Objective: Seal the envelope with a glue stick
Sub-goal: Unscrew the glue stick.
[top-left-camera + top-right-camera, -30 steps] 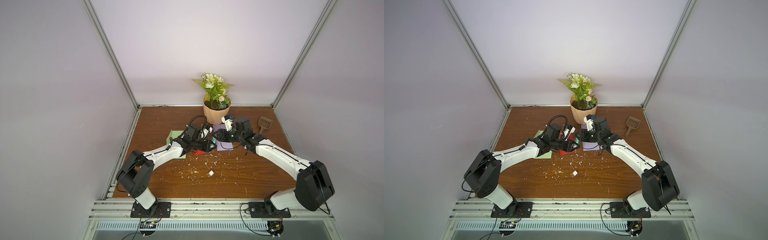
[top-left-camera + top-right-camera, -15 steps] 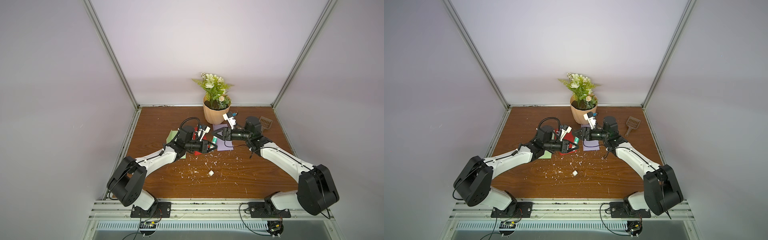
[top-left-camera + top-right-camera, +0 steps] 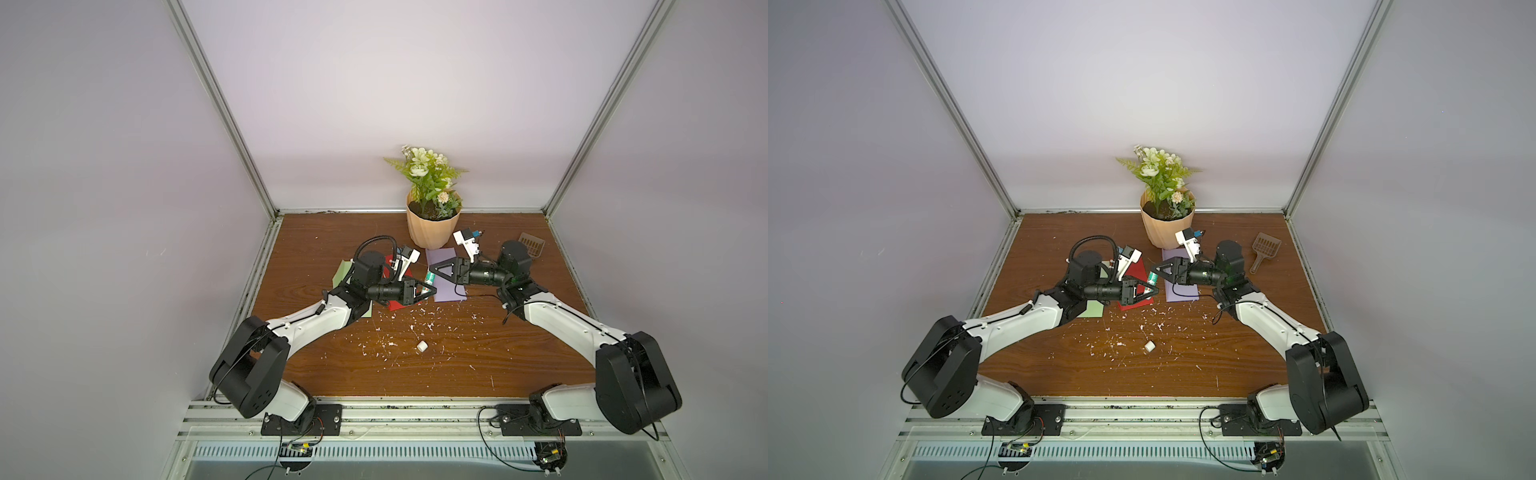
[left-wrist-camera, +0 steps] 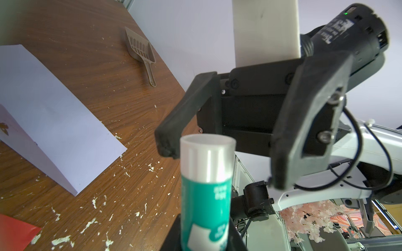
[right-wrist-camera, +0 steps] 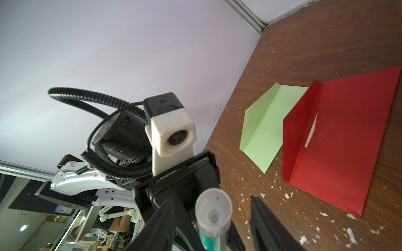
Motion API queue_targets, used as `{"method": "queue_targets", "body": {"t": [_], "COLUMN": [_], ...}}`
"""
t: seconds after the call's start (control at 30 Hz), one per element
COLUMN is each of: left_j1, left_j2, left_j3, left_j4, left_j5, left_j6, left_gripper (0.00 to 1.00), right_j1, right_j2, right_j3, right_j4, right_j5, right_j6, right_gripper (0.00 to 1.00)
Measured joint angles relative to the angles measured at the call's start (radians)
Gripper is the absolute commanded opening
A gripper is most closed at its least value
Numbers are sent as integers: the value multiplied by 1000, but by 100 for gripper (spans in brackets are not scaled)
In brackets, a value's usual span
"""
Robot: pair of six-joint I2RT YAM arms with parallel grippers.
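Left fingers (image 4: 236, 240) are clenched on the lower body of the glue stick (image 4: 206, 195), which rises from between them with its green label band and white cap end clear of the grip. The left gripper (image 3: 432, 289) holds the stick off the surface (image 3: 324, 241), level with the right gripper (image 5: 212, 219), which faces it nose to nose. Right fingers (image 5: 264, 219) are spread, one on either side of the stick's white end, with a visible gap on both sides – no contact confirmed. In both top views the stick sits above the strip between the red envelope (image 3: 1136, 268) and the purple envelope (image 3: 446, 286), tilted, white end towards the right gripper. The red envelope lies flat with its flap raised, partly under the left gripper; the purple envelope lies partly under the right gripper. A green envelope (image 5: 267, 128) lies just beside the red one, on the side away from the purple, flap also raised. Which envelope is the one for sealing cannot be determined. White scraps (image 3: 395, 332) are scattered over the surface nearer the arm bases, with a small white piece (image 3: 422, 346) among them – its identity is unclear. A potted plant (image 3: 430, 230) stands at the back wall behind the envelopes. A brown slotted scoop (image 3: 532, 245) lies near the right arm's wrist, apart from the envelopes.
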Motion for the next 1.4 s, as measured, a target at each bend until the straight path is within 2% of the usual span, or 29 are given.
{"method": "queue_targets", "body": {"t": [0.17, 0.27, 0.37, 0.57, 0.7, 0.8, 0.87, 0.93, 0.97, 1.07, 1.2, 1.4], "left_j1": [1, 1, 2, 3, 3, 3, 3, 4, 4, 8, 21, 71], "left_j2": [0, 0, 0, 0, 0, 0, 0, 0, 0, 0, 0, 0], "left_j3": [0, 0, 0, 0, 0, 0, 0, 0, 0, 0, 2, 12], "left_j4": [18, 19, 19, 20, 32, 35, 34, 34, 34, 25, -23, -121], "left_j5": [3, 0, -5, -9, -4, 0, 0, 0, 0, -3, -17, -77], "left_j6": [-6, -6, -6, -6, -7, -21, -26, -26, -26, -16, 5, 30], "left_gripper": [0, 0, 0, 1, 1, 3, 7, 16, 28, 49, 67, 69], "right_j1": [17, 26, 36, 47, 46, 45, 45, 45, 45, 45, 47, 49], "right_j2": [36, 40, 41, 43, 45, 54, 61, 63, 63, 63, 45, -42], "right_j3": [-6, -6, -6, -17, -24, -28, -28, -28, -28, -28, -21, 5], "right_j4": [119, 148, 150, 150, 151, 159, 171, 175, 174, 152, 7, -223], "right_j5": [-17, -26, -26, -23, -22, -19, -18, -17, -16, -6, 75, 330], "right_j6": [86, 103, 101, 99, 106, 101, 100, 100, 100, 87, -3, -178], "right_gripper": [59, 63, 62, 49, 31, 24, 19, 14, 12, 7, 0, 0]}}
